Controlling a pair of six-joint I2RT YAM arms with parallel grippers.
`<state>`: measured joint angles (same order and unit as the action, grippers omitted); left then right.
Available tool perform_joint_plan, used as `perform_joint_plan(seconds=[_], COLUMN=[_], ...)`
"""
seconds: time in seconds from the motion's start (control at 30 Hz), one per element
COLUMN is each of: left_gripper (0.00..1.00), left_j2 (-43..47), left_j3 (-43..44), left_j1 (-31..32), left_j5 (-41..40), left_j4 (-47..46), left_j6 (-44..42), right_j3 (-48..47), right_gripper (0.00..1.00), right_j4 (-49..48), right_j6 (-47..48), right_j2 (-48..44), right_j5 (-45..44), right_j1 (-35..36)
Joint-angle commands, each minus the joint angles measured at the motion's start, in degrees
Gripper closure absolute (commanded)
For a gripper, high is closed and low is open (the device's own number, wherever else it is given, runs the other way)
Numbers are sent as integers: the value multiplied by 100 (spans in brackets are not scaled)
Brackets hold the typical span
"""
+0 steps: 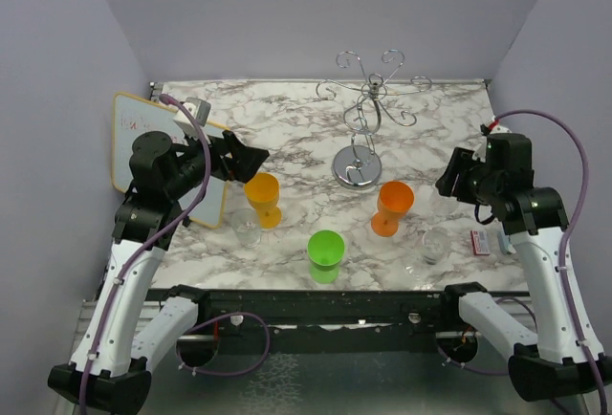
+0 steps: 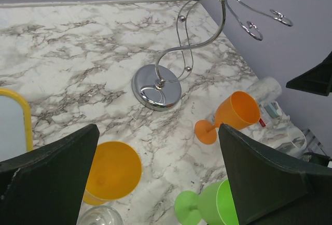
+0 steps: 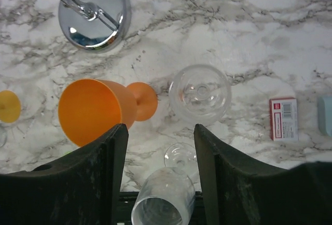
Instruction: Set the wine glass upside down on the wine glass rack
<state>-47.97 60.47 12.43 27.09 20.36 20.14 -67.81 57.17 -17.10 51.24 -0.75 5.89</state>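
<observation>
The chrome wine glass rack [image 1: 360, 126] stands at the back centre on a round mirrored base [image 2: 156, 86], with nothing hanging on it. A yellow-orange glass [image 1: 262, 197], an orange glass [image 1: 392, 207] and a green glass [image 1: 325, 254] stand upright on the marble. A clear glass [image 1: 246, 227] stands beside the yellow-orange one. Two clear glasses [image 3: 199, 93] [image 3: 166, 199] stand at the right front. My left gripper [image 2: 158, 183] is open and empty above the yellow-orange glass [image 2: 111, 170]. My right gripper [image 3: 161, 178] is open and empty above the nearer clear glass.
A yellow-framed whiteboard [image 1: 143, 138] lies at the left edge under the left arm. A small red box [image 3: 284, 118] and a pale blue item [image 3: 326, 115] lie at the right front. The black table edge [image 1: 316, 298] runs along the front.
</observation>
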Motion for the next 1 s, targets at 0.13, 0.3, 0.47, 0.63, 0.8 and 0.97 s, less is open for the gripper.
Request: perform_joint_plan(seconds=[0.13, 0.3, 0.47, 0.63, 0.8, 0.97], left_gripper=[1, 1, 1, 1, 1, 1], left_j2=[95, 68, 64, 35, -93, -235], left_j3=[-296, -312, -359, -388, -382, -295], left_j1=[-25, -28, -26, -26, -29, -27], left_j5=[154, 159, 156, 147, 164, 112], left_j4=[-430, -432, -429, -410, -364, -359], left_j6=[191, 227, 245, 341, 529, 850], right_j3=[486, 708, 873, 856, 848, 747], right_gripper=[54, 60, 63, 68, 79, 100], right_j4=[-122, -491, -724, -929, -1124, -1136], right_j6=[-62, -96, -88, 2, -60, -184], right_j2=[284, 594, 796, 1065, 1215, 1186], right_j5=[-544, -534, -544, -600, -706, -893], right_j1=[-18, -18, -18, -18, -18, -18])
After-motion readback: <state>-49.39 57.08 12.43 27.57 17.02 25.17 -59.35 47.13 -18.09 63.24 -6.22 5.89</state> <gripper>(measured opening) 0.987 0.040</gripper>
